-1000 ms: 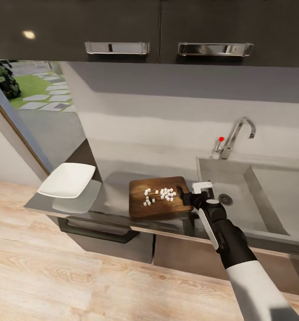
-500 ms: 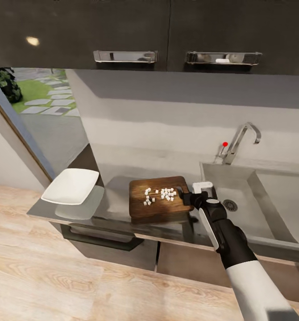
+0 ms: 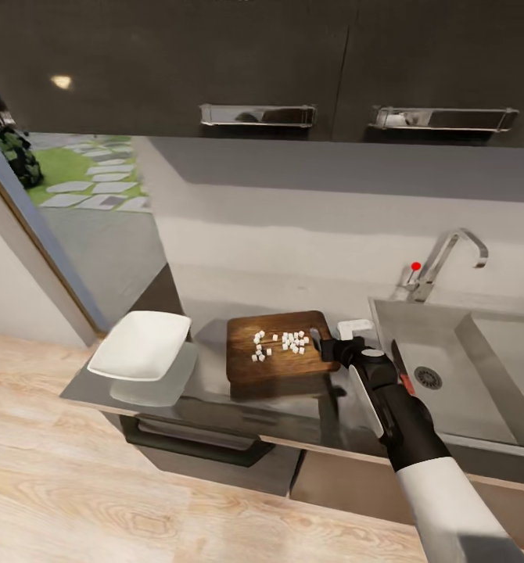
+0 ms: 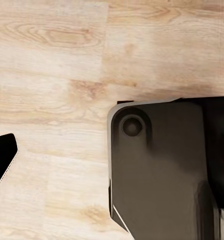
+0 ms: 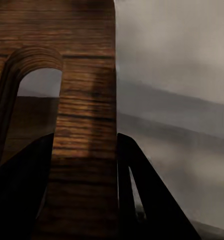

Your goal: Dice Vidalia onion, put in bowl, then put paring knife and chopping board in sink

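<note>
The whole view has slid sideways; the board [image 3: 280, 346] is held up off the countertop [image 3: 215, 383], dice [image 3: 281, 342] still on it, right fingers [image 3: 323, 345] clamped on its handle end, bowl [image 3: 141, 344] unfilled.

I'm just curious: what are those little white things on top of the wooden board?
Small pale bits of diced onion lie scattered on the chopping board. The right gripper clamps the board's handle end, hiding the part of the surface beneath its fingers.

The right arm reaches forward, black forearm and white upper sleeve; the right gripper [image 3: 322, 345] has its 2 fingers [image 5: 142, 195] clamped on the chopping board [image 3: 281, 346].
</note>
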{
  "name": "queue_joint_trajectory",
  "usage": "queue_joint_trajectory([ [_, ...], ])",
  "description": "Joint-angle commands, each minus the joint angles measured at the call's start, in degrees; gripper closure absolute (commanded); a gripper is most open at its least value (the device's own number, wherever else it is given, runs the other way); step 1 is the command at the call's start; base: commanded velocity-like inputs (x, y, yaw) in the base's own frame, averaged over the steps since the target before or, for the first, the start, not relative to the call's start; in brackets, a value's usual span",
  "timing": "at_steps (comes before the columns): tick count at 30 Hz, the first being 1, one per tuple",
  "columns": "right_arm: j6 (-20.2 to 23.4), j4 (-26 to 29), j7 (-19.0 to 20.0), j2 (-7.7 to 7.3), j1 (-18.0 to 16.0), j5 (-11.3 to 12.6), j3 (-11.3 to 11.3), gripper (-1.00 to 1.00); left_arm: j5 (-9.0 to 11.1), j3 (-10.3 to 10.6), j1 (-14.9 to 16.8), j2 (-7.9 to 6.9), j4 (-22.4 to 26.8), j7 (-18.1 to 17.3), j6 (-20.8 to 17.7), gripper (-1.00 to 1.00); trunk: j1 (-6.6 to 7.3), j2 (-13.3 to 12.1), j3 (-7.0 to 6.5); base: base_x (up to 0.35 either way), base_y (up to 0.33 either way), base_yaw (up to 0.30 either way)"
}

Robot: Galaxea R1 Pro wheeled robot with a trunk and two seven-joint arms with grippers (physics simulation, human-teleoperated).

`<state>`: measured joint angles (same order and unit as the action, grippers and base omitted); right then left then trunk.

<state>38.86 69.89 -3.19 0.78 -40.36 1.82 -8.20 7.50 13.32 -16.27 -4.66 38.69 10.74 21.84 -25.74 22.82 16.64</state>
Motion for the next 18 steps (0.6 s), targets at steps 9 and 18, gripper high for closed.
queue_joint_trajectory([
  [9,0.42,0.07,-0.32,0.01,-0.03,0.29,-0.1,1.0,0.59,0.48,0.01,-0.09,0.07,0.42,0.13,-1.0,-0.04,0.1,-0.72,0.005,0.168,0.0],
  [18,0.42,0.13,-0.32,0.01,-0.05,0.29,-0.15,1.0,0.59,0.48,0.01,-0.09,0.07,0.42,0.13,-1.0,-0.04,0.1,-1.54,0.0,0.006,0.0],
])
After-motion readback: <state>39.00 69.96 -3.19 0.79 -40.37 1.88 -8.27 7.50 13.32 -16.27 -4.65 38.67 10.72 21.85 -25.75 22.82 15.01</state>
